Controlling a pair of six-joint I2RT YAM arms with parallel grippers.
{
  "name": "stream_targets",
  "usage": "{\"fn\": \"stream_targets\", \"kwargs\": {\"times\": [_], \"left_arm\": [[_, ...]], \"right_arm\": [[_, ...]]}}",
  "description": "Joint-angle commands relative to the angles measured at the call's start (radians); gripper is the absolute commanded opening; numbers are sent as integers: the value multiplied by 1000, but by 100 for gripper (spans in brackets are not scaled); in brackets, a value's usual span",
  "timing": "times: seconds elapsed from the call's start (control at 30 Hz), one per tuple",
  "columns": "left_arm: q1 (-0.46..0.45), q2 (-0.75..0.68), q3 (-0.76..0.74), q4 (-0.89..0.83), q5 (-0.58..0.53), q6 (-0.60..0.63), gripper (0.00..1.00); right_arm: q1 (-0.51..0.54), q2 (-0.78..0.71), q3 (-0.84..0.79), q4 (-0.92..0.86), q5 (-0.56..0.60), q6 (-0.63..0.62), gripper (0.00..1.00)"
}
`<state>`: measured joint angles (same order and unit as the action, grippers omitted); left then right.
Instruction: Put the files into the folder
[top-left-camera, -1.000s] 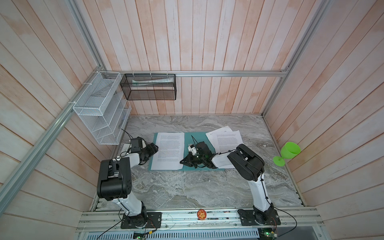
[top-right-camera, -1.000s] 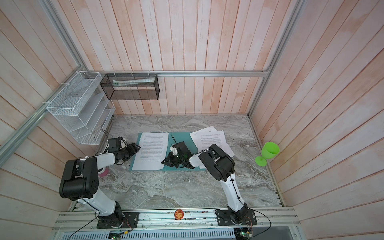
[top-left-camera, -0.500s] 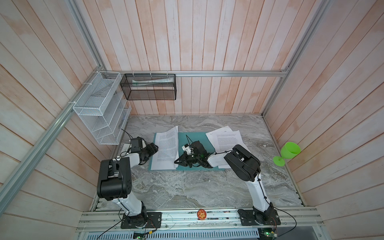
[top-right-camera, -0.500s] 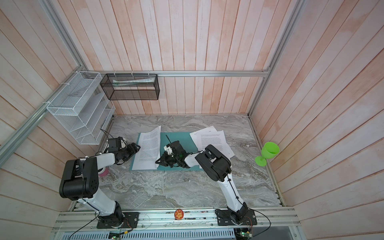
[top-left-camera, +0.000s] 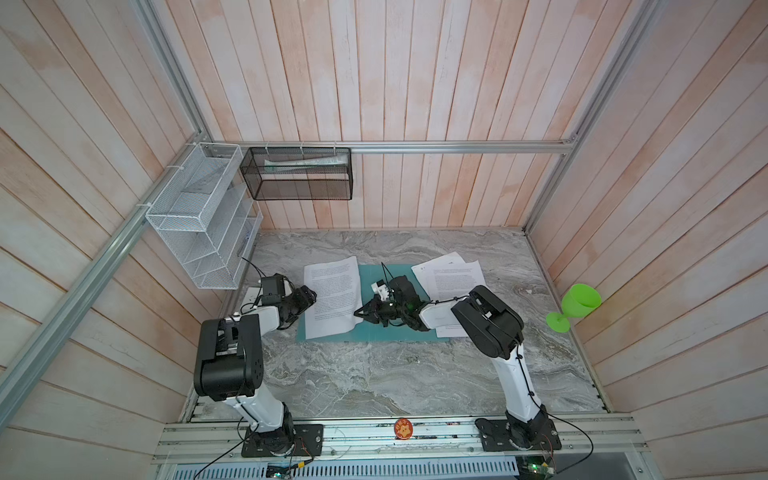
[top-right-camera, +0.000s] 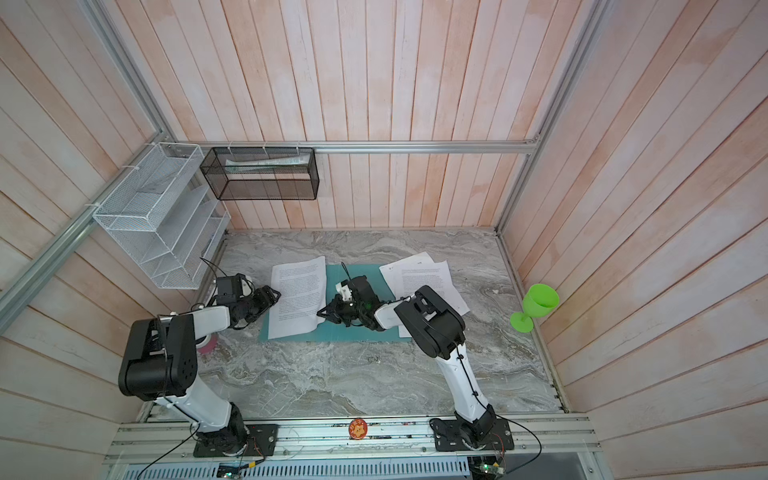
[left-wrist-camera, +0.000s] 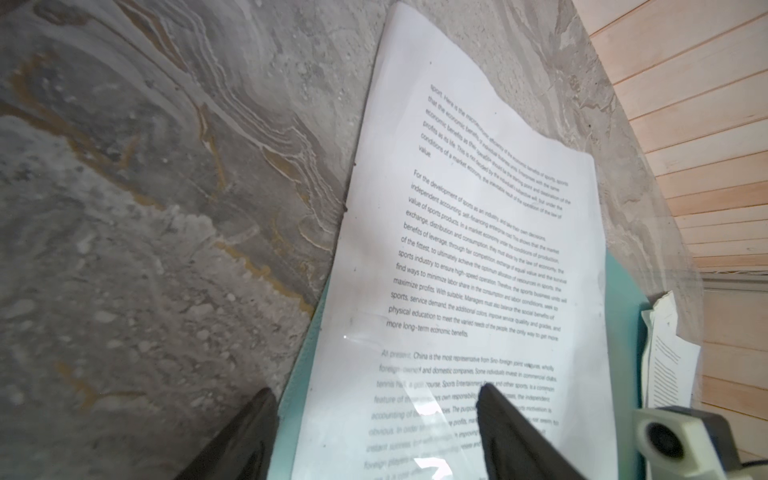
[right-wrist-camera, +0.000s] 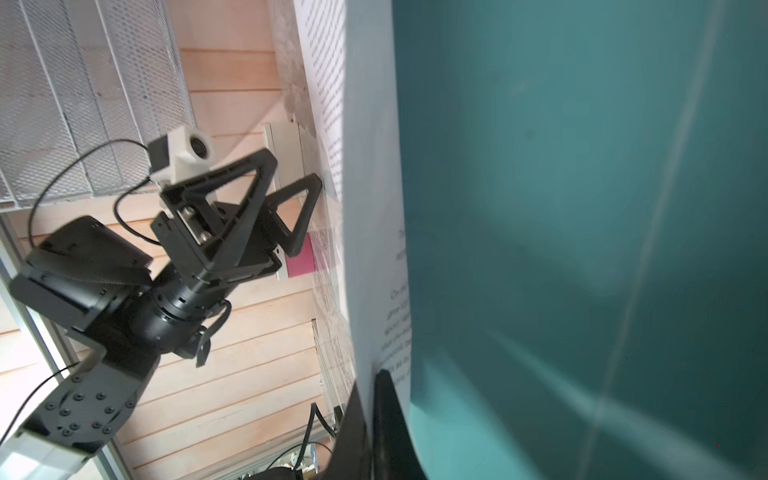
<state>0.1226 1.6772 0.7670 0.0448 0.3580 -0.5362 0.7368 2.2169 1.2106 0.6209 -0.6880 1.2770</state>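
Right wrist view: right gripper (right-wrist-camera: 370, 382) has its jaws pressed together, pinching the edge of one sheet (right-wrist-camera: 370, 208). The sheet lifts off the folder (right-wrist-camera: 582, 208) at that edge.

In both top views the folder (top-left-camera: 368, 276) (top-right-camera: 332, 276) lies open and flat in the middle of the tabletop (top-left-camera: 374, 374), long side parallel to the near edge. The sheet (top-left-camera: 332, 295) covers the folder's left half. Its far end runs past the folder's far edge onto the tabletop, and its surface is bowed, not flat. The right gripper (top-left-camera: 358, 313) reaches in from the right, over the folder's middle, and holds the sheet's near-right corner.

Left gripper (top-left-camera: 309, 296) is at the sheet's left edge, jaws spread. In the left wrist view the left gripper (left-wrist-camera: 374, 388) has one jaw over the sheet and the other out past the folder's edge. Contact with the paper: cannot tell.

A stack (top-left-camera: 453, 278) of more sheets, fanned, lies at the folder's right end. It overlaps the folder's right half and is partly under the right arm.

The tabletop is grey veined marble. A green goblet (top-left-camera: 575, 305) is at its right edge, against the wall. The walls are pale wood plank with aluminium frame rails. A white wire rack (top-left-camera: 199, 232) hangs on the left wall near the far-left corner. A black mesh basket (top-left-camera: 299, 174) hangs on the back wall rail with papers inside.
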Motion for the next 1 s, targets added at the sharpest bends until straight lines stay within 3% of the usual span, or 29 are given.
{"fn": "stream_targets", "kwargs": {"times": [0.0, 0.3, 0.6, 0.97], "left_arm": [[-5, 50, -32, -67, 1, -16, 77], [-3, 58, -25, -69, 1, -17, 76], [-3, 59, -25, -63, -5, -24, 74], [-3, 62, -24, -63, -11, -33, 73]], "right_arm": [[-26, 25, 60, 48, 17, 10, 0], [-47, 21, 23, 78, 33, 17, 0], [39, 29, -73, 149, 61, 48, 0], [90, 55, 6, 45, -7, 27, 0]]}}
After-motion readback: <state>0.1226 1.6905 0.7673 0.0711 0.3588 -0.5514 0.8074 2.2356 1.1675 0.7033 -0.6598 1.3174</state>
